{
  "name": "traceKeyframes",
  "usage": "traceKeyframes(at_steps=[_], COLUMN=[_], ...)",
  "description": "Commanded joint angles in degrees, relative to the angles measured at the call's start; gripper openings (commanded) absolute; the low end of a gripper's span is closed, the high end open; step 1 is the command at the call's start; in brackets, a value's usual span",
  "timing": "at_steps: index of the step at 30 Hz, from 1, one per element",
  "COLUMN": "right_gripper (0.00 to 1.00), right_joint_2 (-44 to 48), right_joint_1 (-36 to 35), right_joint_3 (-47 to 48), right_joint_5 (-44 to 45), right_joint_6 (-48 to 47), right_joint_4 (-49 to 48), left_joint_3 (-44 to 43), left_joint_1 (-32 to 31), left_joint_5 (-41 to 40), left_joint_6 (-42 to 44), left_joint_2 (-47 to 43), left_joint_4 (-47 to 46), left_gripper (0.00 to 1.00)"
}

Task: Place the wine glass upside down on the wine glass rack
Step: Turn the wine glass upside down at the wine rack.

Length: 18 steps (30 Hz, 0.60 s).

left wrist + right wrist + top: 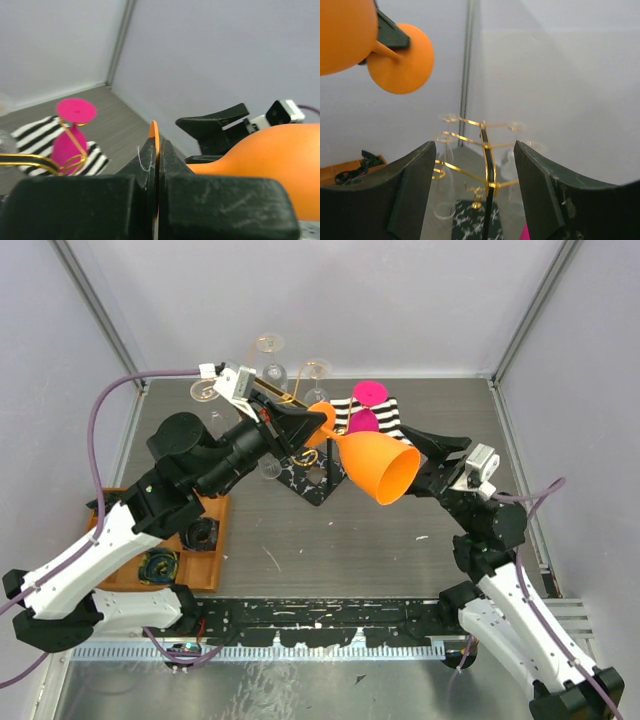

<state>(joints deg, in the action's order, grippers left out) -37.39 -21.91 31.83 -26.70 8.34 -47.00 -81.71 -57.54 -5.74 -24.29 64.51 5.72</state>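
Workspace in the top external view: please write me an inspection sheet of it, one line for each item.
Surface: dark grey table, a few pale marks.
Job's things: orange wine glass held in the air on its side, not on the wine glass rack; clear glasses hang on the rack.
Clutter: pink glass hanging on the rack above a striped cloth; wooden tray with small items.
Grippers: left end effector shut on the orange glass's foot; right end effector open, holding nothing.
Cables: purple cable loops from the left arm, another by the right arm.
Surroundings: pale grey walls.
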Motion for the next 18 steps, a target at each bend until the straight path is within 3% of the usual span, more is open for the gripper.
traceKeyframes(at_steps=[1, 6, 11, 15, 18], right_gripper=[0.7, 0.68, 0.68, 0.68, 0.69], right_joint_2=[5.3, 6.8, 4.7, 3.5, 3.4], right_joint_1=[-0.1, -0.2, -0.1, -0.1, -0.2], right_joint_3=[3.0, 10.9, 19.2, 24.3, 25.6], right_joint_5=[9.6, 14.4, 19.1, 18.9, 16.1], right_joint_6=[4.8, 8.0, 9.0, 5.5, 3.1], right_joint_4=[26.3, 50.3, 68.2, 76.5, 77.3], left_joint_3=[-4.8, -4.7, -2.3, -1.8, -1.1], left_joint_1=[-0.1, -0.1, -0.1, -0.9, -4.0], left_joint_5=[-6.4, -10.7, -11.2, -12.0, -12.3], left_joint_6=[16.0, 27.7, 39.7, 46.7, 49.9], left_joint_2=[-1.1, -1.8, -3.4, -3.4, -3.0], left_joint_4=[11.0, 15.9, 17.9, 21.2, 22.7], left_gripper=[0.0, 0.0, 0.0, 0.0, 0.0])
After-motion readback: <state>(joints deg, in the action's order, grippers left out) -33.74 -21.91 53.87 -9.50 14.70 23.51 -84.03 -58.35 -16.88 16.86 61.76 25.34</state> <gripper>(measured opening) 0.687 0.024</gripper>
